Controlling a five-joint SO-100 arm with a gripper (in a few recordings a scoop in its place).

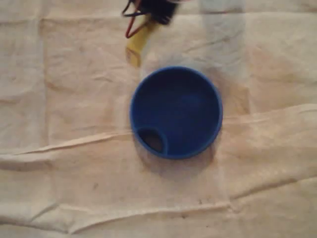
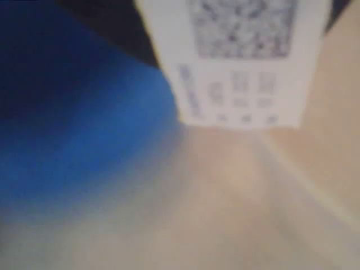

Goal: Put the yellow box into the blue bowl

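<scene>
**Yellow box held at the far edge of the cloth, just short of the blue bowl**

A creased, cream-coloured cloth (image 1: 74,99) covers the whole surface, with long folds running across it towards the near edge.

In the overhead view, a loop of red wire (image 1: 130,27) hangs down close to the far edge, a little left of the middle. Right beside it is the yellow box (image 1: 137,44), a long narrow thing lying at a slant. Its lower end points towards the near left, and its upper end runs up into the dark gripper (image 1: 157,15) at the far edge. The gripper is clamped on that upper end, though its fingers are too blurred to pick out one by one.

The lower end of the box stops just outside the rim of the blue bowl (image 1: 176,111), near it but not over it. The bowl sits around the middle of the cloth, round and deep. Inside it there is only a dark oval patch (image 1: 152,141) against its near-left wall, and I can't tell what that is.

The wrist view is very soft. The bowl (image 2: 73,112) is a blue mass on the left. To its right, at the top, is a white face of the box (image 2: 236,62) with a square printed code and small lettering. It is close to the camera, with the pale cloth (image 2: 225,197) below and to the right of it.
</scene>
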